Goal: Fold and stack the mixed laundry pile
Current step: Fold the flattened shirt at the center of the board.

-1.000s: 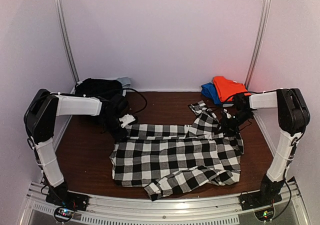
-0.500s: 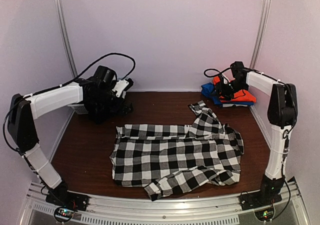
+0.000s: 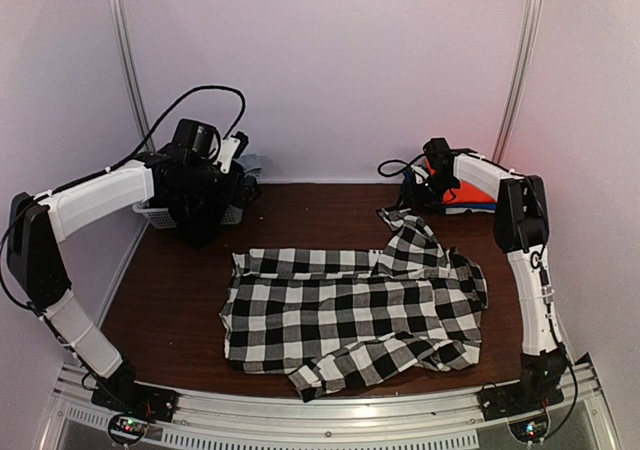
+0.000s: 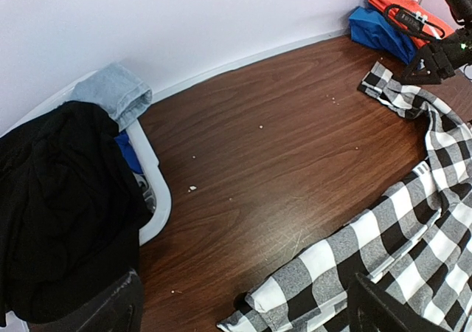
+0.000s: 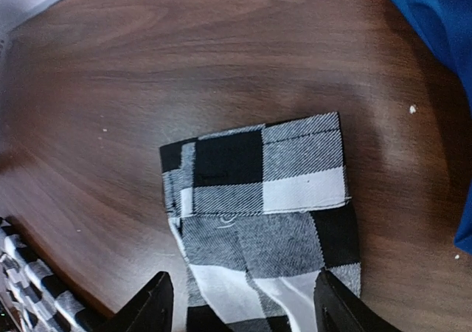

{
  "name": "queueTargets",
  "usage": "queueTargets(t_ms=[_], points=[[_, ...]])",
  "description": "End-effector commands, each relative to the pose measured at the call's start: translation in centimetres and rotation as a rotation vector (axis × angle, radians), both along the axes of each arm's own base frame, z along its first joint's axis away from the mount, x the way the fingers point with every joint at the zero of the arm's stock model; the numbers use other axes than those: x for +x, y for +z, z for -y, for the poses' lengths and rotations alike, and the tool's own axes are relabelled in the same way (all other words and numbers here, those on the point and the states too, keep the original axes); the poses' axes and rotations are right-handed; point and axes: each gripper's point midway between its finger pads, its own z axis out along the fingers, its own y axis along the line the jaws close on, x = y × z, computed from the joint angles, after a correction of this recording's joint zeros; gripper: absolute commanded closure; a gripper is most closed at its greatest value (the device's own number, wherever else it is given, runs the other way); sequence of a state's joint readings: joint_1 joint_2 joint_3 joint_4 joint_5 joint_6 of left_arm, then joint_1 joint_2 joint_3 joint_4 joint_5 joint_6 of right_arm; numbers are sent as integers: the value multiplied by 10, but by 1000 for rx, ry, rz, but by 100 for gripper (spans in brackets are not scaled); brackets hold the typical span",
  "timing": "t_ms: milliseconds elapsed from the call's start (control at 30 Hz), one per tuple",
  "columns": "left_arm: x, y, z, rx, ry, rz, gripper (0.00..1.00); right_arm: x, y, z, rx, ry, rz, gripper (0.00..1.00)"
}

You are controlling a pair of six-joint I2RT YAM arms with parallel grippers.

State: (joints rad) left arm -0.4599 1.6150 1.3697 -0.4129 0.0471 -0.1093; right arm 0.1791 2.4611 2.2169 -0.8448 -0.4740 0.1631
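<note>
Both arms have left the checked shirt (image 3: 350, 315) since a second ago: the left one has lifted from its far-left corner and swung back over the basket (image 4: 155, 192), while the right one went to the back-right corner and has now come inward again; the shirt itself has not shifted. It lies spread flat in the middle of the worktop (image 3: 180, 290), long axis running left to right, with one sleeve reaching toward the back right. That sleeve's cuff (image 5: 265, 177) is what the next move most likely turns on: it lies straight below the right hand (image 5: 240, 306), flat on the wood, the sleeve running from it between the two fingers, which stand apart and hold nothing. The right arm is plainly the nearer one for folding the sleeve in. The left hand (image 4: 247, 310) is also released, fingers wide and empty, hanging above bare wood with the shirt's far-left corner just to its right. A black garment (image 4: 59, 199) is heaped over the basket beside a pale denim piece (image 4: 110, 92). An orange-red garment (image 4: 402, 4) sits folded on a blue garment (image 4: 376, 29) in the back-right corner. Dark, smooth wood with a few crumbs; pale plain walls close in on three sides.
</note>
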Motion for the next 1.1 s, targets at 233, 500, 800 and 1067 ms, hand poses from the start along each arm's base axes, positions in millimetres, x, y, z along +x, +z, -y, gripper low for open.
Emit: queueTargets(t_ms=[233, 500, 800, 1067], points=[[17, 17, -3, -22, 51, 39, 2, 6, -58, 16, -298, 30, -3, 35], [24, 27, -11, -13, 104, 80, 2, 9, -36, -3, -241, 75, 43, 95], [10, 55, 32, -170, -135, 49, 2, -7, 125, -50, 117, 178, 275, 100], [-40, 74, 89, -122, -402, 148, 2, -91, 187, -90, 422, 374, 319, 100]])
